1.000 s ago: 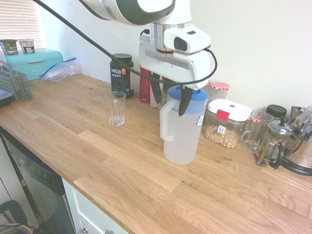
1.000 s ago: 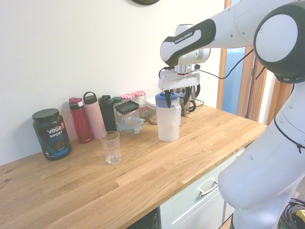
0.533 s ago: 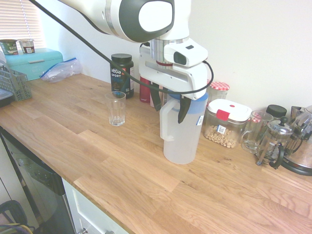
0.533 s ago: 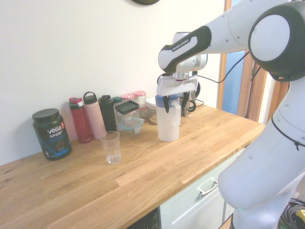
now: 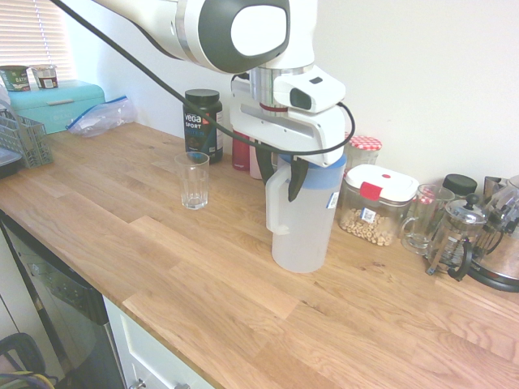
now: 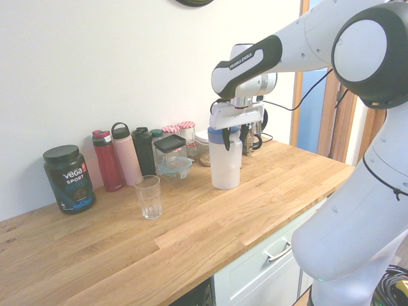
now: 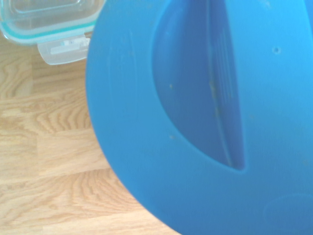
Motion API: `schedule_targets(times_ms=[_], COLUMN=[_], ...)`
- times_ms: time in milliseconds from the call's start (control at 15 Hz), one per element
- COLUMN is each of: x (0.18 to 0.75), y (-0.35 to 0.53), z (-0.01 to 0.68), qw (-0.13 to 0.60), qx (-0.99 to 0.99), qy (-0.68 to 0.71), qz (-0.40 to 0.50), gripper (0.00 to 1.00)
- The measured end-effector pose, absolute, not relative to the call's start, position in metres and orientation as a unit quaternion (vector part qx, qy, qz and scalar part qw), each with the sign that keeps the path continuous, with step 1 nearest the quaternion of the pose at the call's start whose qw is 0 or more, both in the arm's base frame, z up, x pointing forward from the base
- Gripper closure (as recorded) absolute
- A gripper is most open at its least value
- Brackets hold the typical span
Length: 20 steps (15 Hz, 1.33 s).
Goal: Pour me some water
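Observation:
A translucent white pitcher (image 5: 304, 227) with a blue lid stands upright on the wooden counter (image 5: 162, 259), its handle turned toward the counter's front edge. In the second exterior view the pitcher (image 6: 225, 166) sits mid-counter. My gripper (image 5: 280, 172) hangs straight down at the top of the handle, at lid height, and shows the same way from the other side (image 6: 225, 139). An empty clear glass (image 5: 193, 180) stands about a hand's length from the pitcher, also seen nearer the front edge (image 6: 148, 197). The blue lid (image 7: 205, 122) fills most of the wrist view.
Along the wall stand a black Vega tub (image 5: 203, 124), several bottles (image 6: 124, 156), a clear container with a red clip (image 5: 377, 203), a glass mug (image 5: 422, 217) and a French press (image 5: 456, 235). A teal bread box (image 5: 57, 104) and a dish rack (image 5: 20, 138) are at the far end.
My gripper has come down a little at the top of the pitcher's handle. Pitcher and glass have not moved.

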<state>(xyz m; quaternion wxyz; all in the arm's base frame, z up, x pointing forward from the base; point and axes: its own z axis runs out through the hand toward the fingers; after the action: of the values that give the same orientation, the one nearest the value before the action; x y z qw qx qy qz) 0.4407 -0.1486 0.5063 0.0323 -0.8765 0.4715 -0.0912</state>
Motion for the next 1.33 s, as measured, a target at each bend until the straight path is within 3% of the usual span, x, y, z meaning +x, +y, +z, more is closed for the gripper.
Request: schedule_targets(times_ms=[1000, 1333], x=[0.442, 0.426], y=[-0.151, -0.145], z=[0.507, 0.570], qw=[0.033, 0.054], qx=[-0.877, -0.890], qy=[0.469, 0.433], qz=[-0.098, -0.131], gripper=[1.00, 1.00])
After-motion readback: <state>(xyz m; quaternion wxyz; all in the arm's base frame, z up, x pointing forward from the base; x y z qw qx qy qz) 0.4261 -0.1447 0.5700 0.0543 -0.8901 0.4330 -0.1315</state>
